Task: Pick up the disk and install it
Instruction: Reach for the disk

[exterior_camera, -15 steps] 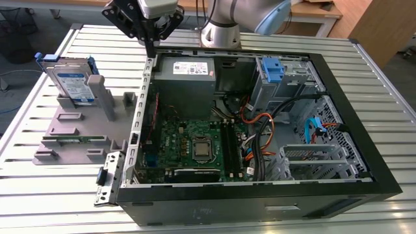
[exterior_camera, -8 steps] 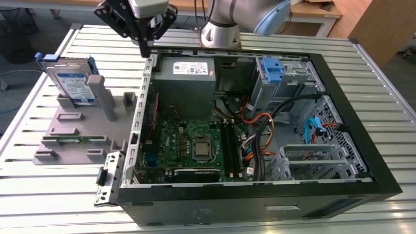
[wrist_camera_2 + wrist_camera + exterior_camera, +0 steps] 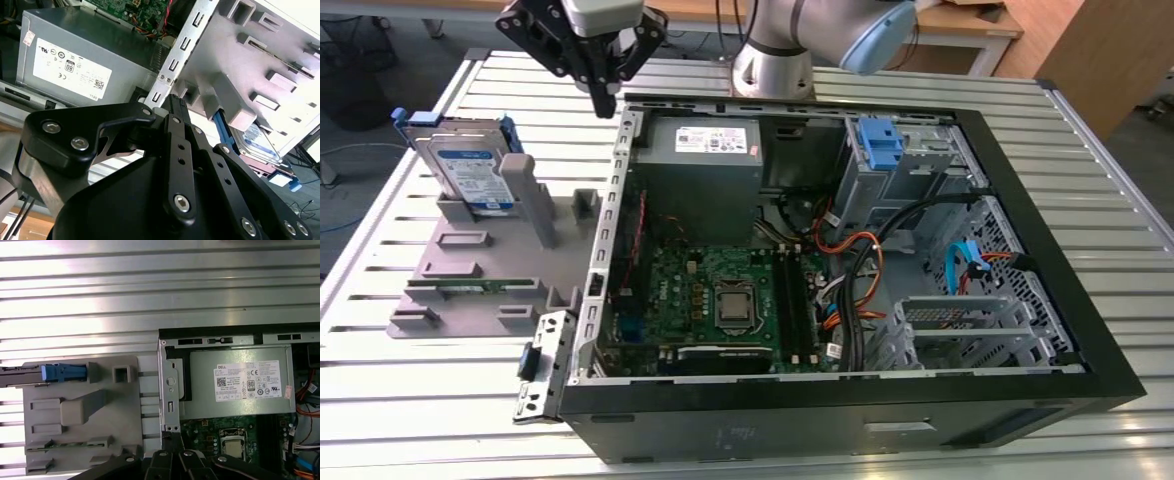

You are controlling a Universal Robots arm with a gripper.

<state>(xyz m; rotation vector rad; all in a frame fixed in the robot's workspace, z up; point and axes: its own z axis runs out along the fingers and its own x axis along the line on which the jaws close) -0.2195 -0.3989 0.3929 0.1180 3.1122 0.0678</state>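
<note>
Gripper (image 3: 604,102) upper body cut off by the frame edge, fingers pinched together, carrying nothing, hovering by the open computer case's (image 3: 854,392) corner, disk (image 3: 464,165) well apart, standing on edge in the grey holder (image 3: 454,268) at the exterior view's left, lower part hidden behind a grey post.

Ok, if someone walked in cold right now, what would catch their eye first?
The open computer case dominates the exterior view, motherboard exposed. At that view's left the disk stands upright in a grey fixture on the slatted table. The gripper hangs shut and empty above the case wall nearest the fixture.
</note>
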